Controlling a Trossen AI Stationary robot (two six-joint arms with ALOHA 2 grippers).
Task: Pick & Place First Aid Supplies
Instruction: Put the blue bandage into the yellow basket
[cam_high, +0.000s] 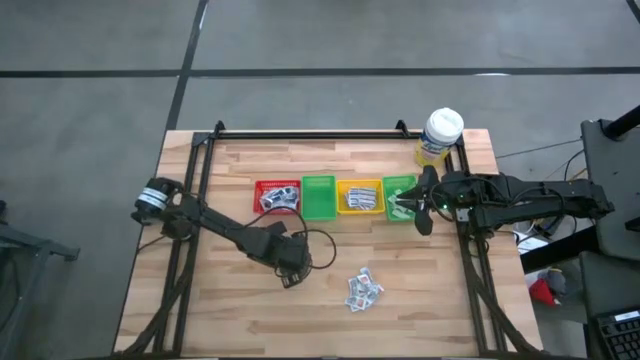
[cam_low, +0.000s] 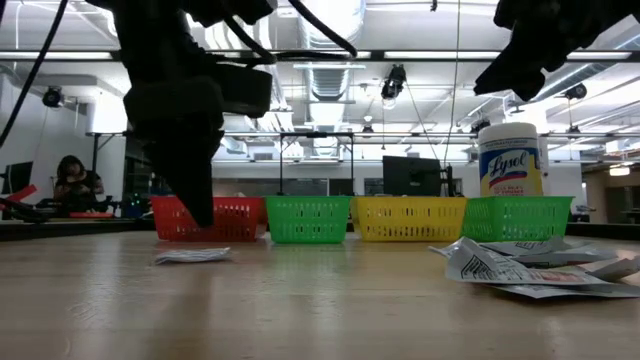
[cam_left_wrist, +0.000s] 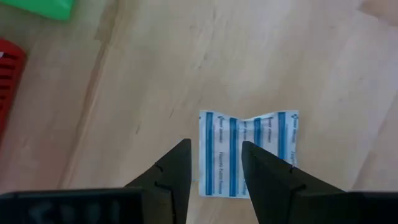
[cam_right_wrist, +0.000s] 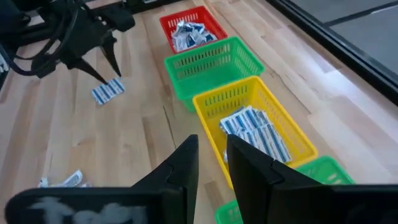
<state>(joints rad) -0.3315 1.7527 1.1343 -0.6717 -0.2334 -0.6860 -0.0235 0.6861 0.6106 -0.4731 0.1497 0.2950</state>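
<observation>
Pale wood worktop (cam_high: 220, 300) | left gripper (cam_left_wrist: 211, 171): fingers parted, holding nothing, poised over a blue-striped packet (cam_left_wrist: 247, 152) lying flat | loose packets (cam_high: 362, 289) heaped mid-worktop | right gripper (cam_right_wrist: 211, 163): above the rightmost green bin (cam_right_wrist: 292, 134) of packets, fingers narrowly apart, empty

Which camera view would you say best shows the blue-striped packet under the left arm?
The left wrist view: the blue-striped packet lies in the lower middle of the frame, stripes clear, with the left hand open above it. The right wrist view shows it distantly; the low view edge-on; the high view barely shows it.
</observation>
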